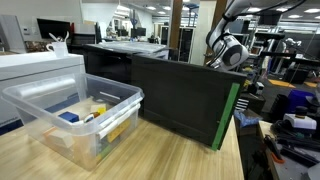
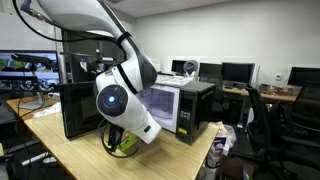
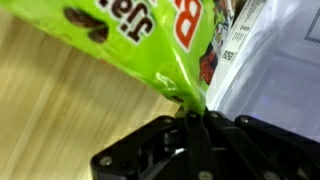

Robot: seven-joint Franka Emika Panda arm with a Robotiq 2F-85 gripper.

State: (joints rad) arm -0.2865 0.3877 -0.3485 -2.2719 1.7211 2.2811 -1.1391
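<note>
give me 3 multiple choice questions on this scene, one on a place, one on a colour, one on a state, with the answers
1. Where does the clear bin stand?
A) on the wooden table
B) on the floor
C) on a chair

2. What is the main colour of the bag at the gripper?
A) blue
B) bright green
C) grey

3. How do the gripper's jaws stand?
A) wide open
B) shut on the bag's edge
C) hidden from every view

Answers:
1 A: an exterior view shows it resting on the wood top.
2 B: green film fills much of the wrist view.
3 B: the wrist view shows the fingertips pinching the bag's edge.
</note>
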